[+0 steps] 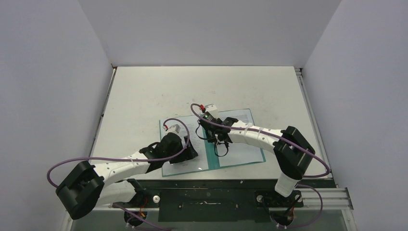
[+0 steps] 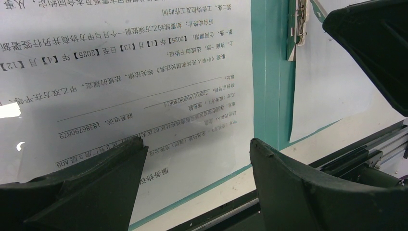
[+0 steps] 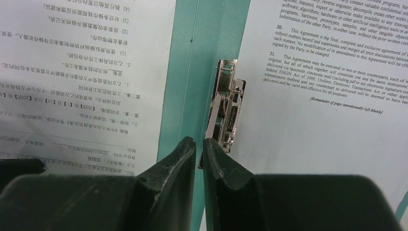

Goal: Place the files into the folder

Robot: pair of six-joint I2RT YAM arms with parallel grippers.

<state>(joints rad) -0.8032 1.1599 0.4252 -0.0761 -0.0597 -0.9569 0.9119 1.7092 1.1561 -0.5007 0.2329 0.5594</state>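
Observation:
The teal folder lies open like a book at the table's front middle. A glossy sheet with Chinese print lies on its left half. A white sheet with English print lies on its right half. A metal clip sits by the spine. My left gripper is open and empty, low over the left sheet's near corner. My right gripper hovers over the spine. Its tips are shut to a hairline gap just short of the clip, holding nothing.
The folder's near edge lies close to the black rail along the table's front edge, which also shows in the left wrist view. An aluminium rail runs down the table's right side. White walls enclose the table.

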